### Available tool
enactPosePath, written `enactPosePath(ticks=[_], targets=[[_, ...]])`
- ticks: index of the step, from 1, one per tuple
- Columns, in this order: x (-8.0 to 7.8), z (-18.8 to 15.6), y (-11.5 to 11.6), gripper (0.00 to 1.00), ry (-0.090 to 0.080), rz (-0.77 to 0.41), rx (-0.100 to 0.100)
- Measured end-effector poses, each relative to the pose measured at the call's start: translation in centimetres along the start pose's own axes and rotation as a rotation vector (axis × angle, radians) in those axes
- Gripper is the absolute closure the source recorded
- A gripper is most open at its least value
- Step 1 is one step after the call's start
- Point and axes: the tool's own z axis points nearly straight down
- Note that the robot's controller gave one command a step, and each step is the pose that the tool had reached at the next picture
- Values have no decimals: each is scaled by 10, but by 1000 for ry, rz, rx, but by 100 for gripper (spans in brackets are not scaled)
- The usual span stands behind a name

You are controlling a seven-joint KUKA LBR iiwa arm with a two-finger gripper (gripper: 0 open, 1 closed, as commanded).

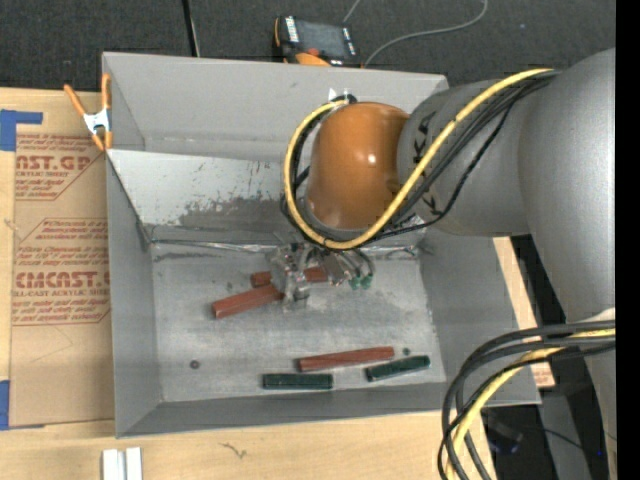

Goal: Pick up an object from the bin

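The long reddish-brown flat bar [243, 304], its material unclear, lies on the floor of the grey metal bin [180, 183], a little left of the middle. It lies slantwise: its left end points toward the near wall, and its right end rises toward the middle of the bin and runs up to the pincer [295, 292]. The pincer stands low over the floor at that right end, touching it or just beside it; which of the two cannot be told, nor whether the pincer is wide, narrow or closed on the bar.

Just above the bar's right end lies a short reddish-brown piece [262, 280], partly hidden by the pincer. On the pincer's other side is a second short reddish-brown piece [316, 275], and just right of that a small green thing [361, 282] of unclear shape.

Above the pincer sit the arm's orange domed cover [355, 163], the yellow and black cables [297, 168] looped round it, and the thick grey arm [545, 138] coming in from the right.

Well apart from all this, three more bars lie along the near wall: a second reddish-brown flat bar [345, 358], a dark green bar [297, 380] just below its left end, and another dark green bar [398, 368] by its right end.
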Motion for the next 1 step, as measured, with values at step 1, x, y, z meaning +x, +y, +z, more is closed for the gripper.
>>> enactPosePath(ticks=[1], targets=[[11,-97,-6,100,-6,-82,2]])
